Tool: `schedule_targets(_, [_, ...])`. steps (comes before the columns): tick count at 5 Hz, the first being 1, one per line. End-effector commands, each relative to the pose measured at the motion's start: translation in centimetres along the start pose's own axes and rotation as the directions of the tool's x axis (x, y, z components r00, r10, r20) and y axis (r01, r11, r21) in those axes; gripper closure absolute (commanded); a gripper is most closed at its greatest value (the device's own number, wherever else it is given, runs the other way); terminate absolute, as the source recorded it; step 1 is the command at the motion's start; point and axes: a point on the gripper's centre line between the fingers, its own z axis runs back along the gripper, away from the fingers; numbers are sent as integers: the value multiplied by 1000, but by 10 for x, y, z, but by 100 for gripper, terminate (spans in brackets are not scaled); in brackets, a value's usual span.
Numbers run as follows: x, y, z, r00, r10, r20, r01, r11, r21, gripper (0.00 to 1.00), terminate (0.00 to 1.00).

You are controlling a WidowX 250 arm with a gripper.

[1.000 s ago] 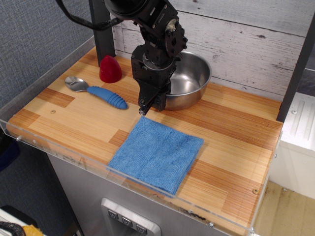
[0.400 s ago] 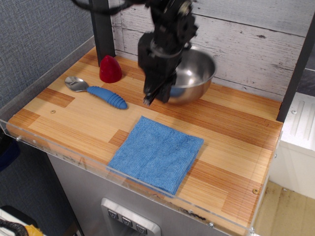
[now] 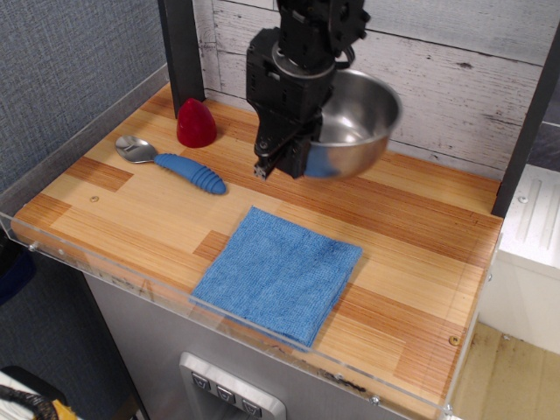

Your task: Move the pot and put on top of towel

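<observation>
The shiny steel pot (image 3: 354, 127) hangs in the air above the back of the wooden table, tilted a little. My gripper (image 3: 278, 162) is shut on the pot's left rim and holds it up. The blue towel (image 3: 278, 273) lies flat on the table near the front edge, below and in front of the pot. The pot is apart from the towel.
A red cone-shaped object (image 3: 196, 123) stands at the back left. A spoon with a blue ribbed handle (image 3: 172, 161) lies in front of it. A clear acrylic rim (image 3: 105, 262) runs along the table's front and left. A dark post (image 3: 182, 48) rises behind the cone.
My gripper has lifted the pot off the table and carried it up and slightly to the right. The towel, spoon and cone have not moved.
</observation>
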Motion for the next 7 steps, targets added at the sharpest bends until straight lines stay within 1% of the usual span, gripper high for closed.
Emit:
schedule_targets(1, [-11,44,11,1000,-10,-24,10,1000,-11,100,0])
schedule_targets(2, [-14,66,2,999,-25,-26,25,999,25,100,0])
schedule_targets(3, [-19,85,-9,999,-40,-30,42,998,44,100,0])
schedule_targets(4, [-24,90,-18,998,-56,-39,58,997,57,100,0])
schedule_targets(5, [-26,96,-28,997,-48,-53,52,995,86,100,0])
schedule_targets(6, [-21,102,-31,999,-13,-45,21,985,171,0,0])
schedule_targets(7, [-20,101,-30,999,-9,-52,19,982,189,0,0])
